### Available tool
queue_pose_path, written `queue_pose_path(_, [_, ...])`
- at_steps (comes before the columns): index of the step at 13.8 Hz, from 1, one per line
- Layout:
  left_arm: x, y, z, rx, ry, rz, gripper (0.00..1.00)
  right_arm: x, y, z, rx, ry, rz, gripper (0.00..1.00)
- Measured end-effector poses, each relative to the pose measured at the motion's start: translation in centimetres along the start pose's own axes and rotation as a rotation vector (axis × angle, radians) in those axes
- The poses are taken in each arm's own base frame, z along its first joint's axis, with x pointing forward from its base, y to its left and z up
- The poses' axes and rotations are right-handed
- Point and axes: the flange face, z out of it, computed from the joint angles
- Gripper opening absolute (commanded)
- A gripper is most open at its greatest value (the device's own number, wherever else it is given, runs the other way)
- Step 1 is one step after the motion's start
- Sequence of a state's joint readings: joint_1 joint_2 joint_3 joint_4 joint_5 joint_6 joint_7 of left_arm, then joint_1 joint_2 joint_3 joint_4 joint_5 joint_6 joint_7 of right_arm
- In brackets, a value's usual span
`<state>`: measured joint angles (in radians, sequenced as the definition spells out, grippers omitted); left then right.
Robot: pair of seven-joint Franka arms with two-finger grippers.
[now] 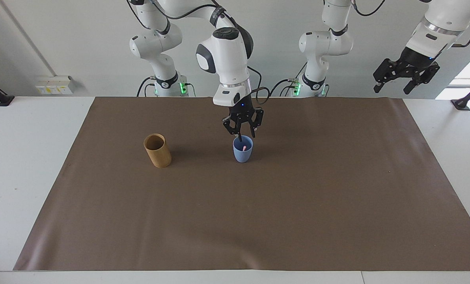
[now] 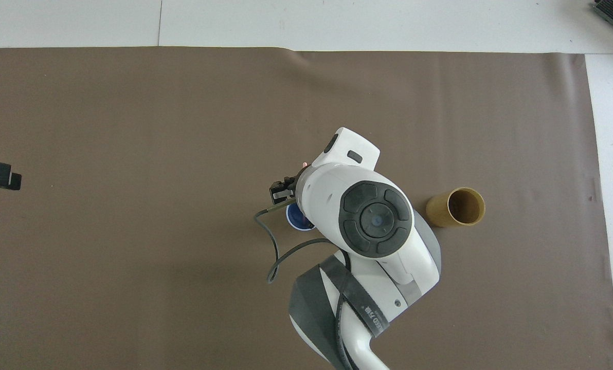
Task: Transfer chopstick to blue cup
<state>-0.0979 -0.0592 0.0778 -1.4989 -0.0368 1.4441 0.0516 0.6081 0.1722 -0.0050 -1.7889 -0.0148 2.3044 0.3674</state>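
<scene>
The small blue cup stands upright on the brown mat, mid-table; the overhead view shows only a sliver of it under the right arm. One pink chopstick rests inside it, its upper part sticking out well past the rim. My right gripper hangs at a slant well above the cup's rim, fingers apart and off the stick. My left gripper is raised high over the left arm's end of the table, open and empty.
A taller tan cup stands upright beside the blue cup, toward the right arm's end of the table, and shows in the overhead view. The brown mat covers most of the white table.
</scene>
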Motion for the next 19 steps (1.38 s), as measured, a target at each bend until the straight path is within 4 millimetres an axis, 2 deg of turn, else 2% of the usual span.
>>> queue_pose_path(3, [-0.1, 0.0, 0.0, 0.000, -0.005, -0.001, 1.00, 0.4, 1.1, 0.0, -0.013, 0.003, 0.033, 1.00])
queue_pose_path(5, [-0.1, -0.3, 0.0, 0.001, -0.005, -0.007, 1.00, 1.2, 3.3, -0.7, -0.034, -0.014, 0.068, 1.00])
queue_pose_path(8, [-0.1, -0.8, 0.0, 0.001, -0.004, -0.017, 1.00, 3.0, 8.2, -4.1, -0.074, -0.044, 0.149, 1.00])
queue_pose_path(10, [-0.1, -0.9, 0.0, 0.001, -0.004, -0.018, 1.00, 3.3, 11.6, -6.8, -0.096, -0.059, 0.205, 1.00])
queue_pose_path(15, [-0.1, -0.9, 0.0, 0.001, -0.004, -0.018, 1.00, 1.8, 18.8, -13.0, -0.110, -0.138, 0.346, 1.00])
queue_pose_path(19, [-0.1, -0.9, 0.0, 0.001, -0.004, -0.018, 1.00, 0.0, 23.3, -15.6, -0.133, -0.217, 0.364, 1.00])
